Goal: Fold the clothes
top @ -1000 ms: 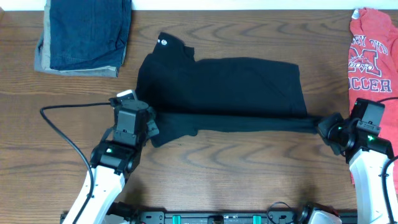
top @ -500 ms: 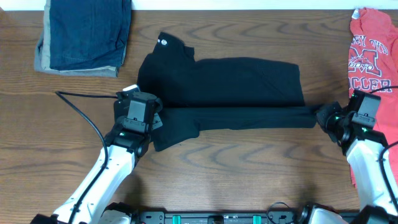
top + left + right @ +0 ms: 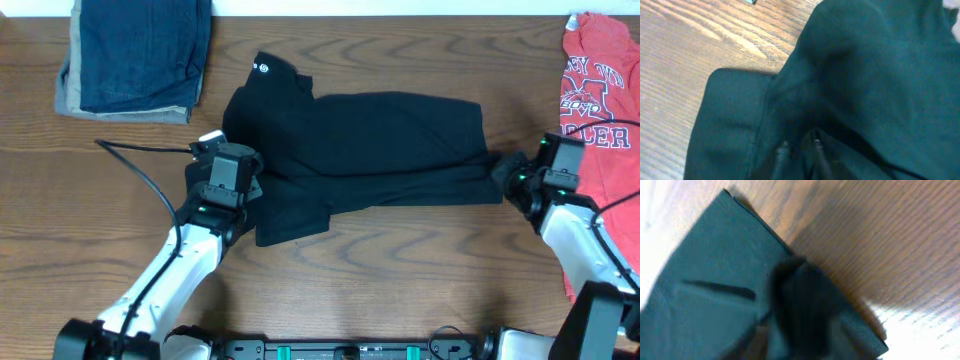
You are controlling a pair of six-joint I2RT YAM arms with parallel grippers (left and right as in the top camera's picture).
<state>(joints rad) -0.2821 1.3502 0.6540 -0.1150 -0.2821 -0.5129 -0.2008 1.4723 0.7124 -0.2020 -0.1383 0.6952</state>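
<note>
A brown wooden table (image 3: 400, 270) carries a black shirt (image 3: 370, 140) lying flat across its middle. A folded stack of jeans (image 3: 140, 55) sits at the far left corner. A red T-shirt (image 3: 598, 90) lies along the right edge.

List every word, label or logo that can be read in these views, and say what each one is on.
"CCER": bottom line of the white print on the red T-shirt; its first letters are hidden by the right gripper.
"EY WO": arched top line of the same print, cut off at both ends, so the reading is uncertain.
Emblem between those two lines: too blurred to read.
Small white round logo on the black shirt: too small to read.
Both wrist views: no text.
</note>
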